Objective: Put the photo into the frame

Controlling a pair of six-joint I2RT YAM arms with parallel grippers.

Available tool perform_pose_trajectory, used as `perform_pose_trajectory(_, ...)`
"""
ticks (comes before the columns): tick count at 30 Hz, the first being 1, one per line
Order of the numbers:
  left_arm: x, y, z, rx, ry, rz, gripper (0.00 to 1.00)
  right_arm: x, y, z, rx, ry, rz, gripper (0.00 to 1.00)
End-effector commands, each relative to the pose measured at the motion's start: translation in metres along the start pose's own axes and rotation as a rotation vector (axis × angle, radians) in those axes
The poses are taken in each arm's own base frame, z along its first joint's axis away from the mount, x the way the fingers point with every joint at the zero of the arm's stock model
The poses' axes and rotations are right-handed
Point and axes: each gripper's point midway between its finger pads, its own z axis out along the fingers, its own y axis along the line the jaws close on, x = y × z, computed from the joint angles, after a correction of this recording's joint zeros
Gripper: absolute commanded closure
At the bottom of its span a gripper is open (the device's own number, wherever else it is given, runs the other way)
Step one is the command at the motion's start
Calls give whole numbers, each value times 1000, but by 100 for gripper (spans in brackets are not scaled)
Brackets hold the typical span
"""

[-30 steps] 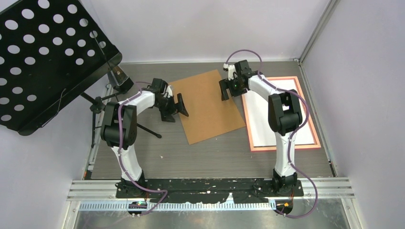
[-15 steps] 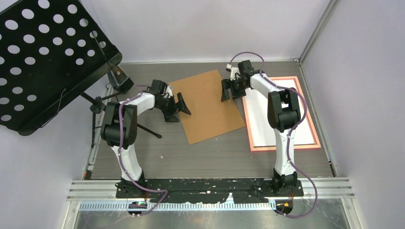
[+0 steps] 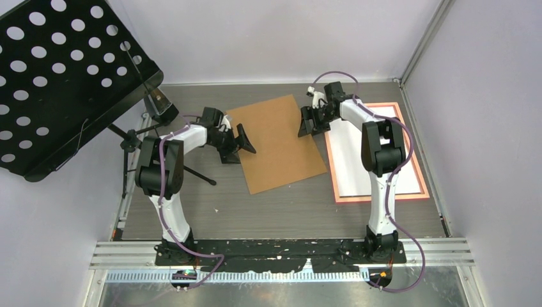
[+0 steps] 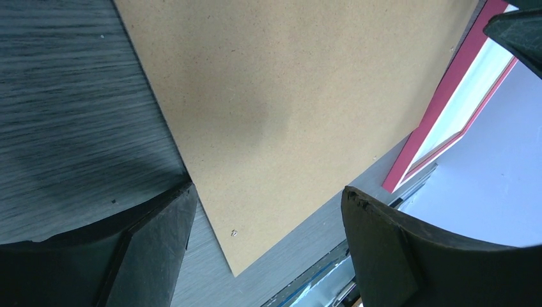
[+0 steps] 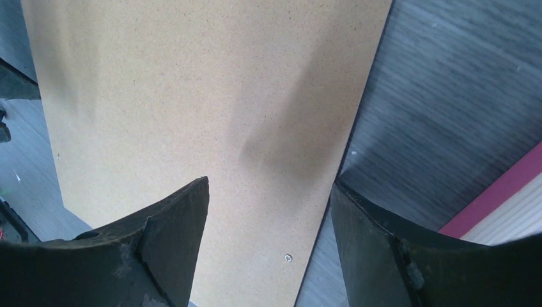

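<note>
Table [image 3: 281, 211] of dark grey wood grain carries everything. A black perforated music stand [image 3: 57, 83] looms at the far left. A brown backing board [image 3: 278, 144] lies flat in the middle. At the right lies the pink-orange frame [image 3: 383, 199], with the photo [image 3: 348, 166] inside its border, white side up. The left pincer [image 3: 241, 142] straddles the board's left edge, jaws apart. The right pincer [image 3: 308, 123] stands likewise over its far right edge, gripping nothing.

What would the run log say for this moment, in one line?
left gripper: open, at backing board left edge | right gripper: open, at its right edge | backing board: flat, unheld | photo: white side up in frame
</note>
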Motion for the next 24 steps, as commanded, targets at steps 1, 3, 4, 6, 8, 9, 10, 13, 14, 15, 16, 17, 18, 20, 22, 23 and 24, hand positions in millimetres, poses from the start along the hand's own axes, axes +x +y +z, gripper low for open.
perform_pose_trajectory(1,8,18,13,-36,14,11,12,-14,66,-33,-162,-48,-38,26)
perform_pose_trajectory(3,7,13,11,-16,2,26,14,-9,64,-33,-149,-42,-34,26)
perform_pose_trajectory(4,6,10,9,-3,-8,40,15,-5,62,-31,-144,-34,-27,26)
perform_pose_trajectory(6,2,1,3,31,-41,77,16,2,58,-28,-126,-20,-20,27)
perform_pose_trajectory(8,0,-9,-2,73,-60,116,17,10,53,-25,-105,-7,-12,27)
perform_pose_trajectory(9,0,-13,-5,89,-67,131,17,12,49,-23,-89,-5,-11,27)
perform_pose_trajectory(10,0,-18,-8,109,-75,149,17,19,45,-20,-74,10,-3,27)
perform_pose_trajectory(13,-1,-28,-17,140,-95,196,18,28,40,-13,-52,31,3,28)
perform_pose_trajectory(14,0,-29,-19,146,-98,205,18,32,38,-11,-46,38,7,28)
perform_pose_trajectory(15,1,-32,-21,156,-98,215,18,33,37,-11,-42,40,8,28)
perform_pose_trajectory(16,1,-35,-23,167,-100,223,19,36,35,-10,-36,46,12,28)
perform_pose_trajectory(17,2,-37,-25,177,-102,230,19,37,34,-9,-33,46,11,28)
perform_pose_trajectory(18,2,-39,-27,188,-101,237,19,39,33,-8,-26,50,14,29)
perform_pose_trajectory(20,4,-44,-31,205,-102,254,20,42,31,-7,-19,55,17,29)
perform_pose_trajectory(22,5,-50,-36,223,-106,269,21,44,30,-6,-13,60,20,29)
perform_pose_trajectory(23,5,-52,-38,232,-107,278,21,45,29,-5,-11,62,19,29)
perform_pose_trajectory(24,6,-55,-40,242,-108,286,22,47,28,-4,-2,65,21,29)
